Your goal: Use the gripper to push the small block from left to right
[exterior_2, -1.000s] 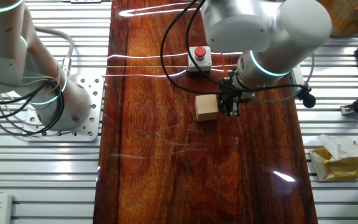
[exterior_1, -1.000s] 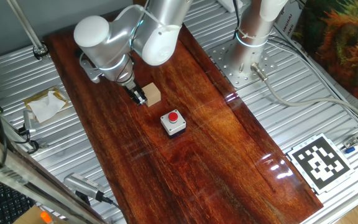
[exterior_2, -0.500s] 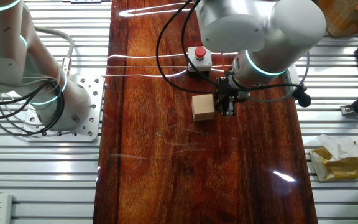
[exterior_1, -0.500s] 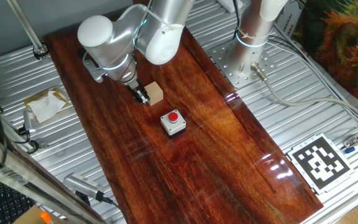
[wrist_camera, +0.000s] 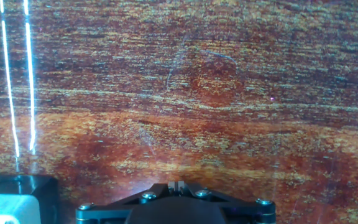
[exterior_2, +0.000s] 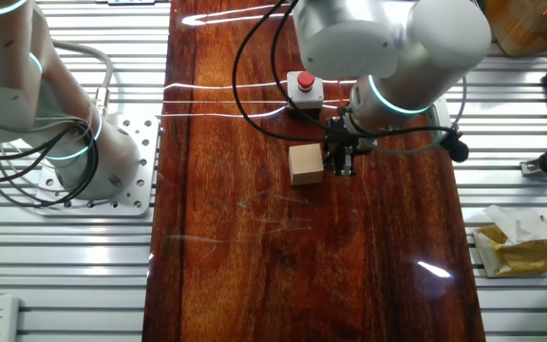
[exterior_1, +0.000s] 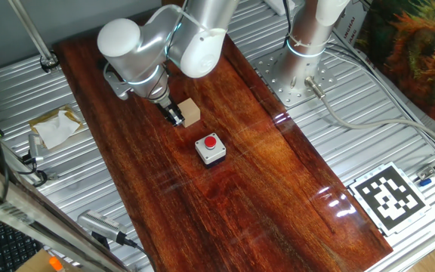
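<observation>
The small block [exterior_1: 189, 113] is a plain tan wooden cube on the dark wooden board; it also shows in the other fixed view [exterior_2: 306, 163]. My gripper [exterior_1: 174, 118] stands upright with its narrow black tip pressed against the block's left side, fingers together and holding nothing. In the other fixed view the gripper [exterior_2: 341, 163] sits just right of the block. In the hand view the gripper [wrist_camera: 176, 185] shows its two fingertips closed at the bottom edge over bare wood; the block is out of that view.
A grey box with a red button [exterior_1: 210, 148] stands just in front of the block, and shows as well in the other fixed view [exterior_2: 303, 87] and the hand view's bottom-left corner [wrist_camera: 17, 198]. A fixed white-and-silver post [exterior_1: 306, 38] stands at the back right. Crumpled paper [exterior_1: 55, 128] lies left of the board.
My gripper has slid the block a little to the right across the board, staying against its side; in the other fixed view both moved leftward.
</observation>
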Motion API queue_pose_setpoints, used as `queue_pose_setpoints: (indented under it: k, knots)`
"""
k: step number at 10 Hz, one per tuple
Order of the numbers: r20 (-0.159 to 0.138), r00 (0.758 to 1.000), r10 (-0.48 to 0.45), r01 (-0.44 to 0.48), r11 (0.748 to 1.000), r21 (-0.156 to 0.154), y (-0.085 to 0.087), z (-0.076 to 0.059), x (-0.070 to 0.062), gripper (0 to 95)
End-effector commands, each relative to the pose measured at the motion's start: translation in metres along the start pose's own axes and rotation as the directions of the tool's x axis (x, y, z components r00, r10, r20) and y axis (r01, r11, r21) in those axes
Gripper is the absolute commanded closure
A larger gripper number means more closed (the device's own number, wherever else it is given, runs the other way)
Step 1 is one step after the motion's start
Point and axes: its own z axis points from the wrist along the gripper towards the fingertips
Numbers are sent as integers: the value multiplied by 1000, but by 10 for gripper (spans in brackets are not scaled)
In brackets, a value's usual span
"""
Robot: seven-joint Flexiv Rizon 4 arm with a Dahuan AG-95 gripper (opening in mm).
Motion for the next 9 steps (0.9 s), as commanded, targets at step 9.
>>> queue_pose_setpoints:
  k: [9]
  knots:
    - [-2, 1000, -2, 2, 1000, 2, 4, 0, 17, 950]
